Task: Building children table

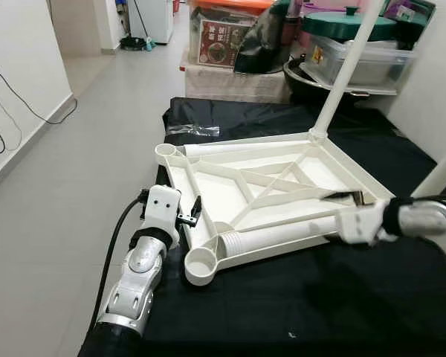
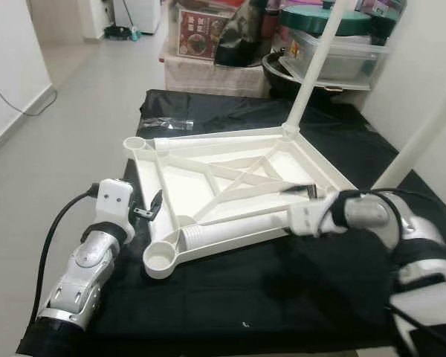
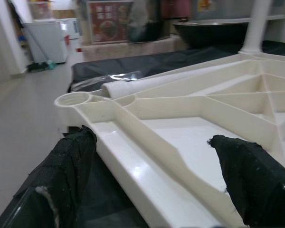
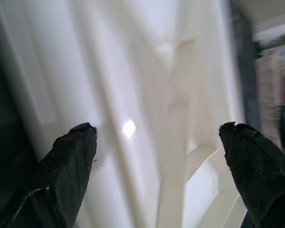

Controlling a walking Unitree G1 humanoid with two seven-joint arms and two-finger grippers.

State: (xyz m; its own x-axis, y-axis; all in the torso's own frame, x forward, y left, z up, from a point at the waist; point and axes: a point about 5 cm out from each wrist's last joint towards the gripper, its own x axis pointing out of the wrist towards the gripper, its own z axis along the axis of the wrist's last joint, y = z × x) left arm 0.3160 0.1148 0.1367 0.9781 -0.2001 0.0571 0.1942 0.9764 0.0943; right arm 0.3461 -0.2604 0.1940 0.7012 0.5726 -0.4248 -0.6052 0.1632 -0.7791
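Note:
The white plastic tabletop (image 1: 208, 195) lies upside down on a black cloth (image 1: 297, 305). One white leg (image 1: 346, 67) stands upright in its far right corner and another (image 1: 440, 172) at the right. A loose leg (image 1: 282, 233) lies inside along the near rim, its ridged end by the empty near-left socket (image 1: 201, 265). A second loose leg (image 3: 147, 84) lies along the far rim beside the empty far-left socket (image 1: 166, 152). My left gripper (image 1: 193, 212) is open with the left rim (image 3: 133, 166) between its fingers. My right gripper (image 1: 348, 198) is open just above the ribs near the right rim.
A clear plastic bag (image 1: 192, 131) lies on the cloth behind the tabletop. Boxes (image 1: 223, 33), a dark pot (image 1: 312, 78) and plastic bins (image 1: 360, 56) crowd the far end. Tiled floor (image 1: 74, 186) lies open to the left, with a cable (image 1: 15, 97) along the wall.

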